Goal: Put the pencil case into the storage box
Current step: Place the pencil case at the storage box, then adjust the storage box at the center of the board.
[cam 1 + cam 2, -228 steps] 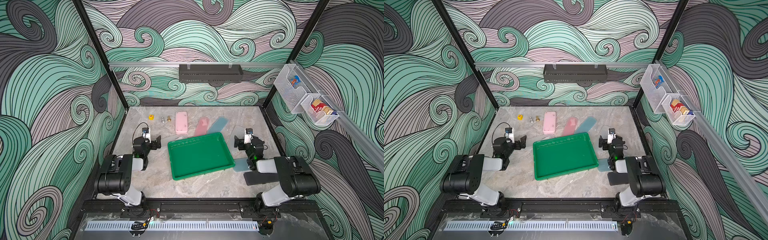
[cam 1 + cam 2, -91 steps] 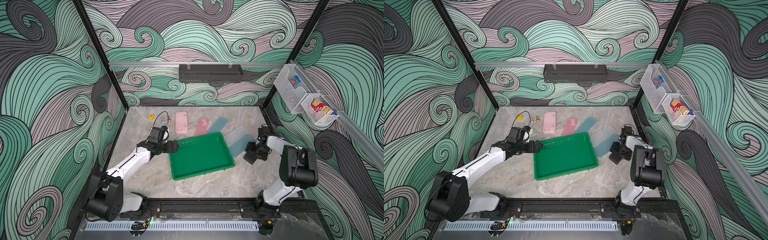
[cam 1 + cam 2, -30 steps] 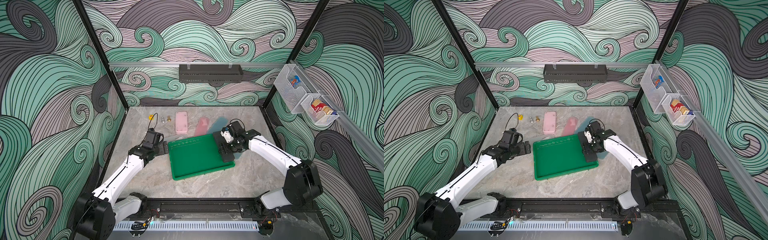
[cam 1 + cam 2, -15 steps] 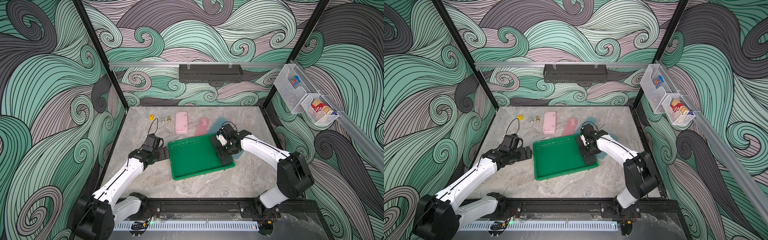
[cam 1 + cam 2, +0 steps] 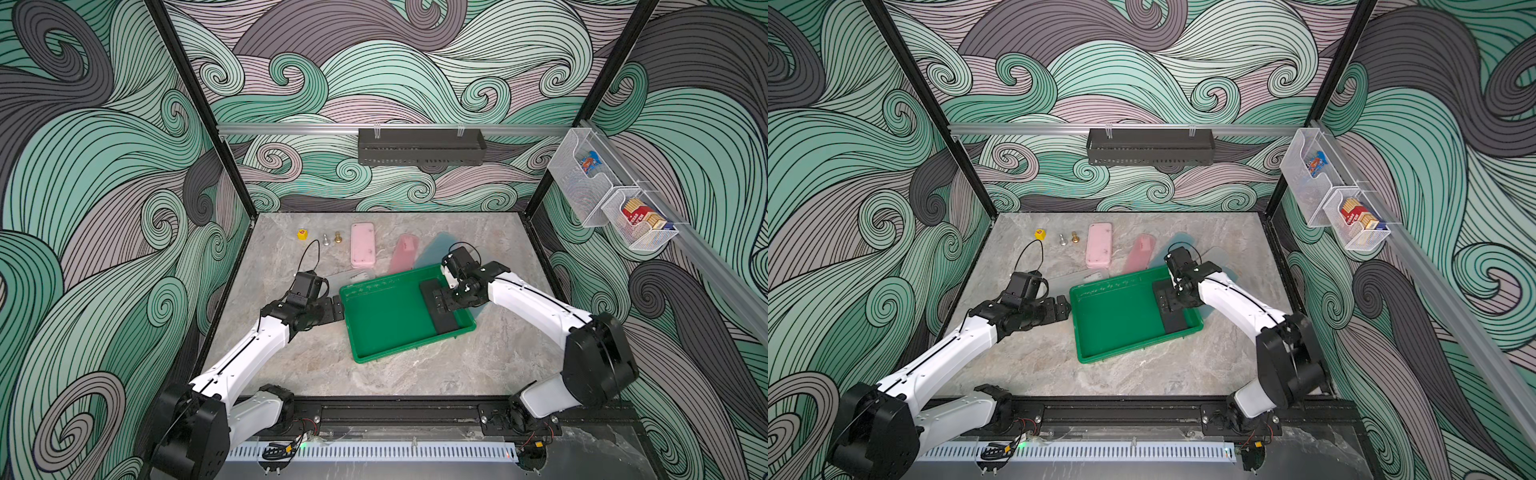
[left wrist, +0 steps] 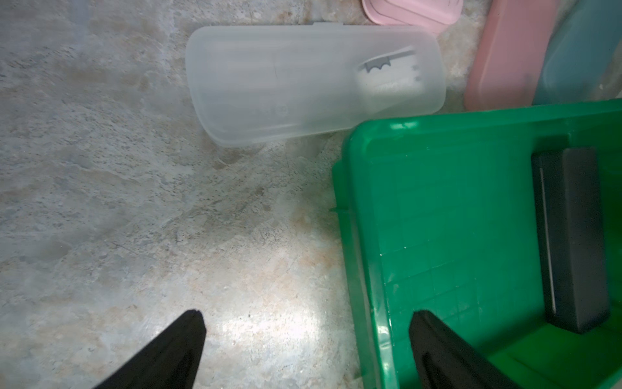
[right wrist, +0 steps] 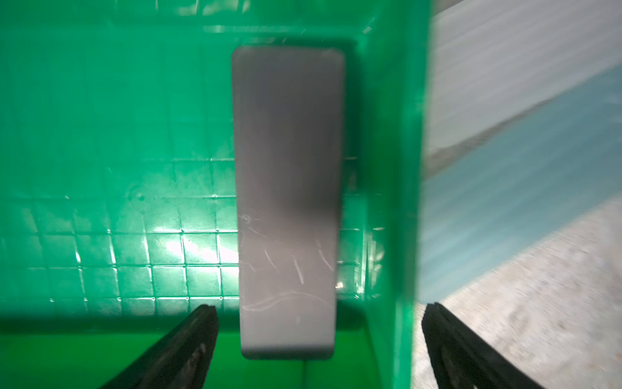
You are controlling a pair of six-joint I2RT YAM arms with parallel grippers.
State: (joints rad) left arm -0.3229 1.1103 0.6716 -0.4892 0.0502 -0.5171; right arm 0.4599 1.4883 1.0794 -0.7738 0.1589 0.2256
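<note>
Grey desk [image 5: 291, 365], green storage box [image 5: 386, 320], black pencil case [image 5: 448, 323] inside it.
Your pencil case lies flat along the box's 3 o'clock wall; right hand [image 5: 441, 301] over it, released; left hand [image 5: 336, 309] at the box's 9 o'clock, released too.

A: Shallow rectangular bright green plastic storage box [image 5: 386, 324]: floor embossed with a square grid.
B: Flat rectangular plastic pencil case [image 7: 286, 168]: matte black, pale scratches.
A: Stone-look desk [image 5: 374, 378]: grey veining, tan blotches. Printed walls [image 5: 1142, 62]: teal, mauve and charcoal swirls, black-lined.
B: Rounded opaque plastic case [image 5: 363, 245]: pale pink. Frosted oblong plastic case [image 6: 313, 80]: milky clear.
</note>
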